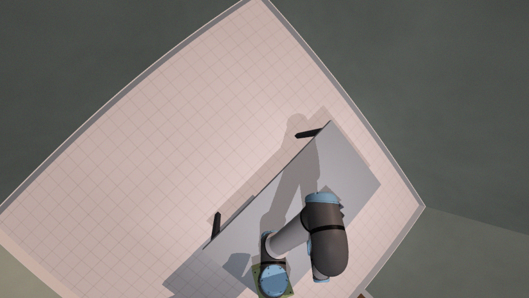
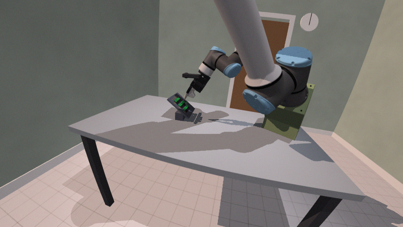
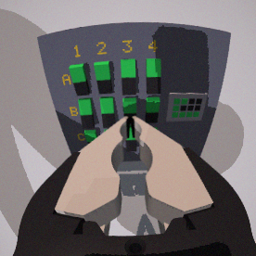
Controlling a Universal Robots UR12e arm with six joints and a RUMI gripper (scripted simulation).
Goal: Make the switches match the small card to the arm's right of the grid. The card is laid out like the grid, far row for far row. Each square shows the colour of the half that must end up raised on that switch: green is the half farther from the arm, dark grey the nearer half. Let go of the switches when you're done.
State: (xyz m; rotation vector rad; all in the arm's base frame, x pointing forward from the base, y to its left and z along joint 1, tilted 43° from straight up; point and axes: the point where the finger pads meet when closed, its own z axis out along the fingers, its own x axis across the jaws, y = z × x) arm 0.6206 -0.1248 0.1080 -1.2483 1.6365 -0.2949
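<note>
The dark switch panel (image 3: 56,51) (image 2: 172,99) stands tilted on the table (image 2: 197,152), with columns 1 to 4 and rows A, B, C. Each switch has a green far half and a dark near half. Row A (image 3: 103,76) and row B (image 3: 85,111) show in full; row C is mostly hidden behind my fingers. The small card (image 3: 185,107) of green and dark squares sits at the panel's right. My gripper (image 3: 130,119) (image 2: 186,95) is shut and empty, its tip at the near half of switch B3 (image 3: 130,104). I cannot tell whether it touches.
The arm's base (image 2: 284,118) (image 1: 272,281) is mounted at the table's edge. In the overhead view the arm (image 1: 325,236) hides the panel. A door (image 2: 277,33) and a wall clock (image 2: 309,21) are behind.
</note>
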